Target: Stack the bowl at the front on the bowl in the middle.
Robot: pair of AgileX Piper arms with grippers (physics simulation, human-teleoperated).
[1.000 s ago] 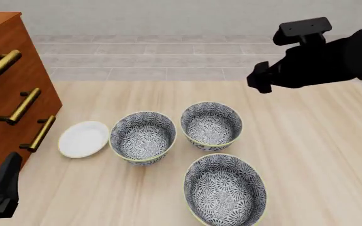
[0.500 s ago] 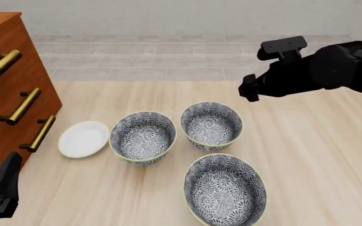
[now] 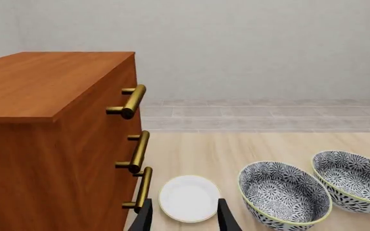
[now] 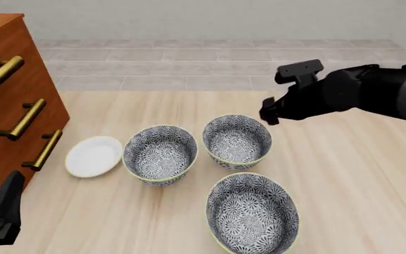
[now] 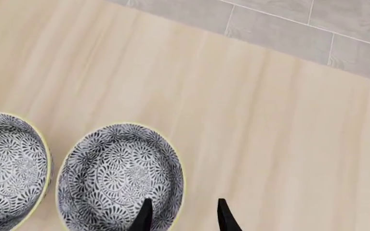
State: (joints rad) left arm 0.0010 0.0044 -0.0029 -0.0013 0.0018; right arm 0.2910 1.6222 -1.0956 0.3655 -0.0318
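Observation:
The bowl at the front sits nearest me, navy-and-white floral with a pale rim. The bowl in the middle stands behind it to the left. A third look-alike bowl is at the back right. My right gripper hovers open above that back bowl's far right rim, holding nothing. Low at the front left, my left gripper is open and empty, far from the bowls.
A small white dish lies left of the bowls. A wooden drawer cabinet with brass handles stands at the left edge, close to my left gripper. Bare tabletop extends to the right.
My right arm has moved left and down, toward the back right bowl. The left arm and all bowls have stayed still.

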